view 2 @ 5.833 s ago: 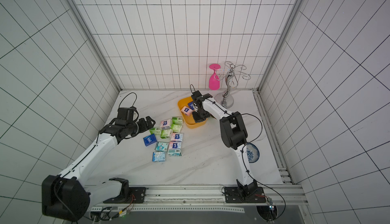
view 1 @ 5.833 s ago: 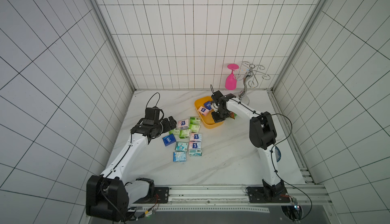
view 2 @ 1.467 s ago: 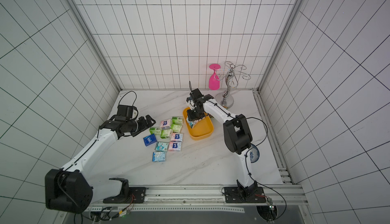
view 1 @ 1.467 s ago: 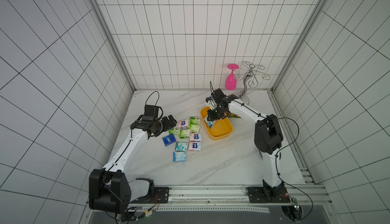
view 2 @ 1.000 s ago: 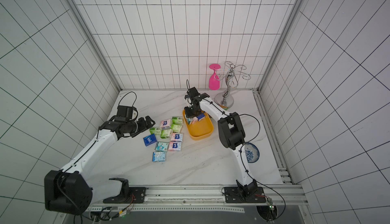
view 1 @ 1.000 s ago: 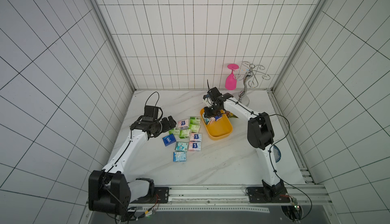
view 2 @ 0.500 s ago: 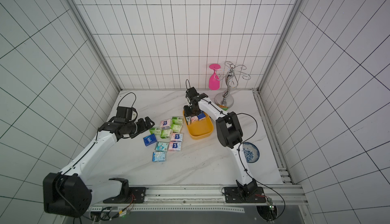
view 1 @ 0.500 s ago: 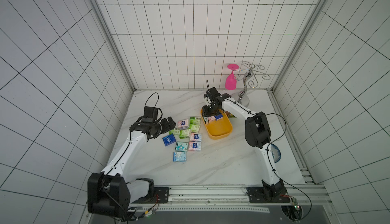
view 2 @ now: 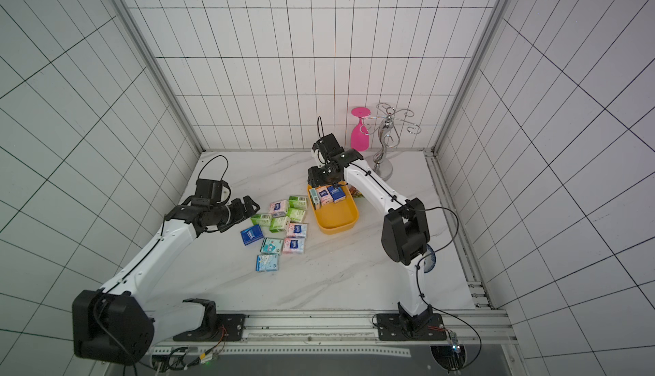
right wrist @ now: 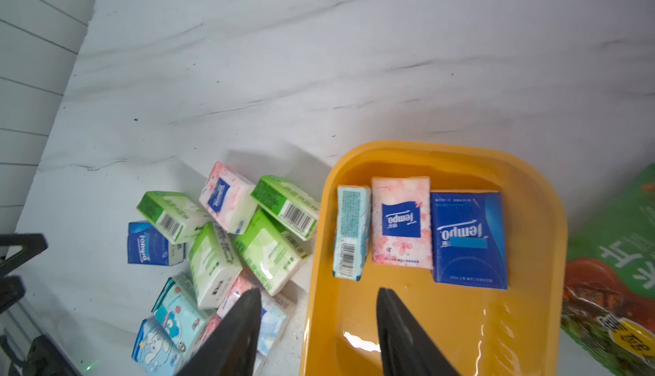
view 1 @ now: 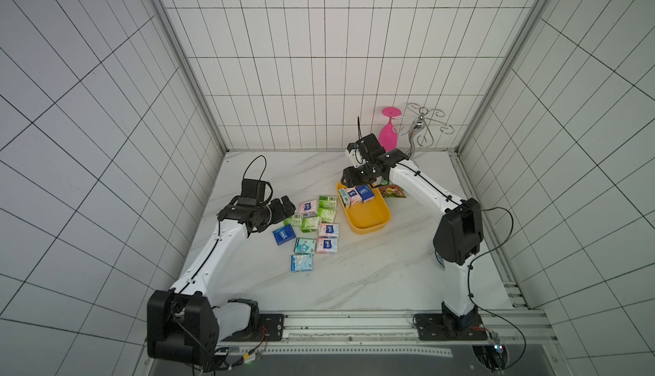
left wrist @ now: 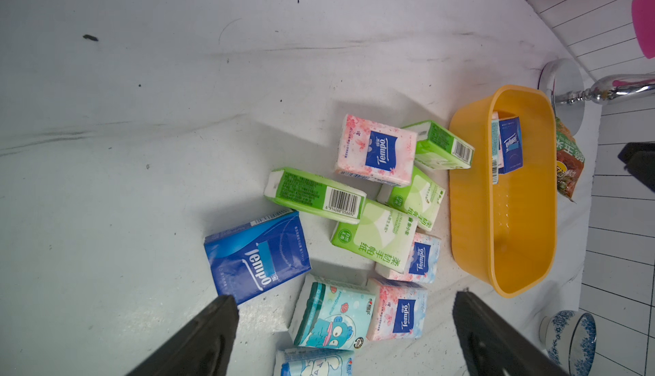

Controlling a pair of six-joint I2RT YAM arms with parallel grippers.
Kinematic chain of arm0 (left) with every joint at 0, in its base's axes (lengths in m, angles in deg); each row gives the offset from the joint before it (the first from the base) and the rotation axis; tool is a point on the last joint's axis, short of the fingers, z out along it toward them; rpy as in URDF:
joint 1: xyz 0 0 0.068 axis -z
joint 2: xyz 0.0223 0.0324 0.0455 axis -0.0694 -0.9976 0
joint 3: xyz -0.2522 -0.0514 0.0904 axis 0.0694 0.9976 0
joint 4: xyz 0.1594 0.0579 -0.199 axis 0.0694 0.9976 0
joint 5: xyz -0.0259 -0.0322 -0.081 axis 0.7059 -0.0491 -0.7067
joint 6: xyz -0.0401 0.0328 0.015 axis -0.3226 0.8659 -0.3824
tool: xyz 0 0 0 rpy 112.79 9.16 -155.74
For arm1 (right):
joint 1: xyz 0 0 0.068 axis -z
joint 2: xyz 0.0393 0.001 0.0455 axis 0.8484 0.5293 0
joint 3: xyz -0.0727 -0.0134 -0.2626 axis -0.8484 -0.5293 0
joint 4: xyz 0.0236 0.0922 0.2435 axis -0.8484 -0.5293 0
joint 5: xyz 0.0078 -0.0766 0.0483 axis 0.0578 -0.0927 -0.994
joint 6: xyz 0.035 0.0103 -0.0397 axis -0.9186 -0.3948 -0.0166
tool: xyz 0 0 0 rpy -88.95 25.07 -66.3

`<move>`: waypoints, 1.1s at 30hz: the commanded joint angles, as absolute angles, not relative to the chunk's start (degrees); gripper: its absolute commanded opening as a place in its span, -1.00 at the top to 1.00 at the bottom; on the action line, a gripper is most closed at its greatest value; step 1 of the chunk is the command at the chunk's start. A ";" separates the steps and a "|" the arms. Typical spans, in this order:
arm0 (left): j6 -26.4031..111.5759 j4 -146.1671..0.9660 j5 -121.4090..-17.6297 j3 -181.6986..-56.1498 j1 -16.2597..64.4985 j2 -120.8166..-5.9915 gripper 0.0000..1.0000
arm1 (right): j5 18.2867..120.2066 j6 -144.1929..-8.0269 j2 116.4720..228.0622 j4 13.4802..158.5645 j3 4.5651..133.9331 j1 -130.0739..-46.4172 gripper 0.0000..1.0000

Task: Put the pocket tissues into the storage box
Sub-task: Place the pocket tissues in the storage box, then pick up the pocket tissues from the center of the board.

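The storage box (view 1: 368,220) is a shallow yellow-orange tray right of the pile. Three pocket tissues lie at its far end: a teal packet (right wrist: 351,232) on its edge, a pink-white one (right wrist: 402,221) and a dark blue one (right wrist: 468,239). Several more packets (view 1: 315,221) lie clustered on the marble to the left of it. My right gripper (right wrist: 319,291) hangs open above the box's far left rim (view 2: 316,180), holding nothing. My left gripper (left wrist: 343,298) stands wide open at the pile's left edge (view 1: 287,207), above a teal cartoon packet (left wrist: 333,312), empty.
A green-and-orange snack bag (view 1: 391,191) lies against the box's far right side. A pink glass (view 1: 388,129) and a chrome rack (view 1: 421,126) stand at the back wall. A blue-and-white bowl (left wrist: 574,335) sits near the right arm's elbow.
My right gripper has gone from shut to open and shifted to the box's far left end; the teal packet now lies free in the box. The left arm has hardly moved.
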State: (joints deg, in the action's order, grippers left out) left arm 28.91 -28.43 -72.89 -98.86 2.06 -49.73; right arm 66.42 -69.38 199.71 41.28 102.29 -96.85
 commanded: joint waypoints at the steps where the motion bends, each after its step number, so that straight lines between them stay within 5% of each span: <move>1: 27.68 -30.34 -75.00 -97.27 0.18 -49.22 -0.96 | 62.25 -61.83 201.88 38.74 102.17 -99.67 -0.13; 13: 28.21 -29.68 -76.19 -94.97 -2.86 -46.95 -0.96 | 61.47 -48.23 219.19 25.45 123.97 -99.98 -0.22; 33: 30.09 -27.33 -74.18 -93.90 -3.01 -46.16 -0.96 | 67.54 -42.07 229.67 29.34 133.58 -102.73 -0.25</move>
State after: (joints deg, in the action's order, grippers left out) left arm 28.93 -27.69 -75.03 -94.33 -2.70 -47.00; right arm 67.18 -43.41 227.56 28.78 130.36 -101.77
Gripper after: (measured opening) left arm 0.981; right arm 0.627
